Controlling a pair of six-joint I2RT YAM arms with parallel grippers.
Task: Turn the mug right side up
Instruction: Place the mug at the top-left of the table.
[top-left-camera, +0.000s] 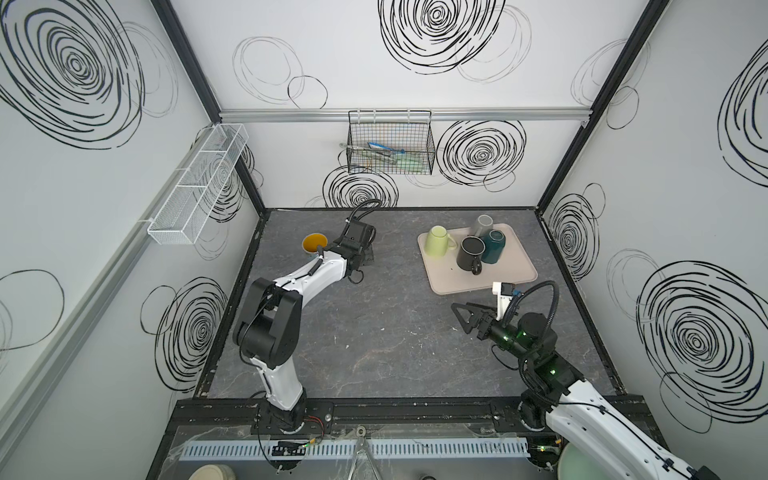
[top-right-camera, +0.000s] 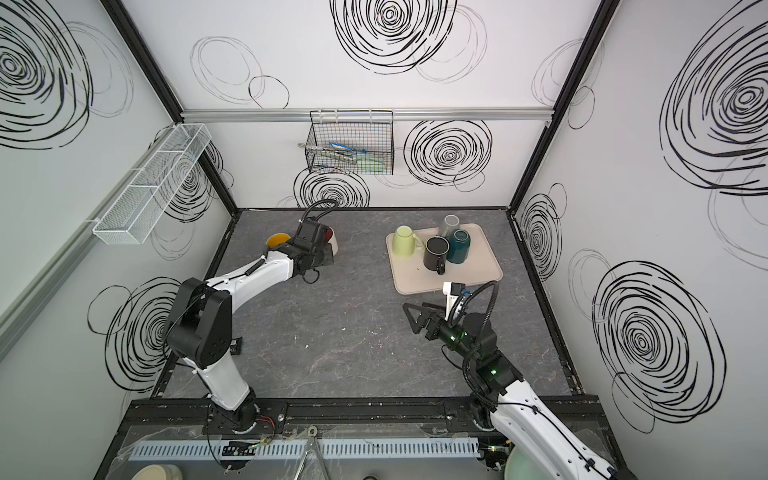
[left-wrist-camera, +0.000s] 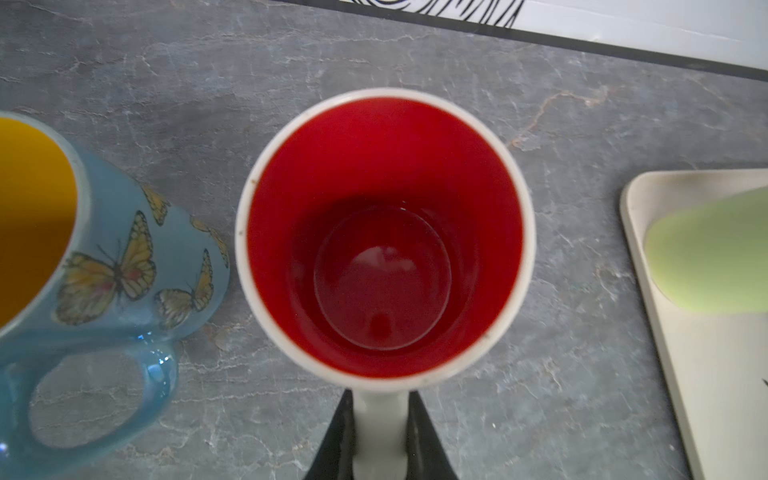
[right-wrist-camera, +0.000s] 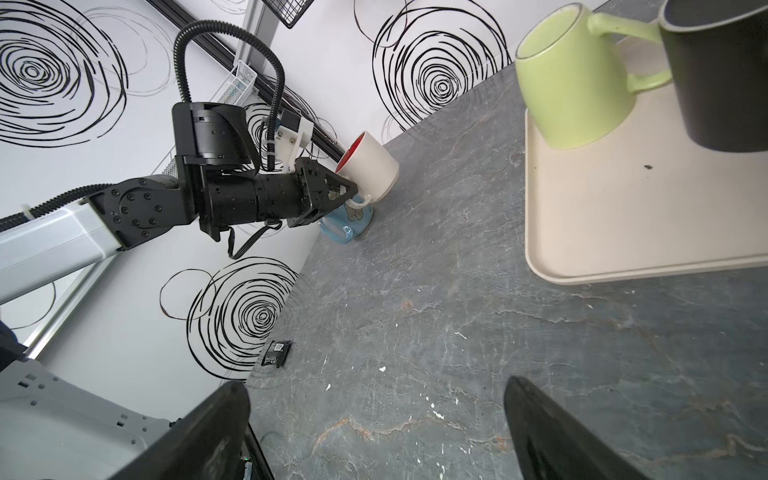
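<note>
The mug (left-wrist-camera: 384, 232) is white outside and red inside. It stands mouth up at the back left of the grey table, and a sliver of it shows past the wrist in a top view (top-right-camera: 333, 244). My left gripper (left-wrist-camera: 380, 405) is shut on its white handle, one black finger on each side; the right wrist view shows that grip (right-wrist-camera: 349, 192) from the side. In both top views the left gripper (top-left-camera: 365, 254) (top-right-camera: 328, 254) is largely hidden under its camera. My right gripper (top-left-camera: 462, 316) (top-right-camera: 412, 316) (right-wrist-camera: 376, 401) hovers open and empty near the tray's front corner.
A blue butterfly mug (top-left-camera: 315, 243) (left-wrist-camera: 124, 266) with a yellow inside stands just left of the held mug. A beige tray (top-left-camera: 513, 272) at the back right carries light green (top-left-camera: 439, 241), black (top-left-camera: 471, 251), teal (top-left-camera: 494, 246) and grey (top-left-camera: 482, 224) mugs. A wire basket (top-left-camera: 390, 145) hangs on the back wall.
</note>
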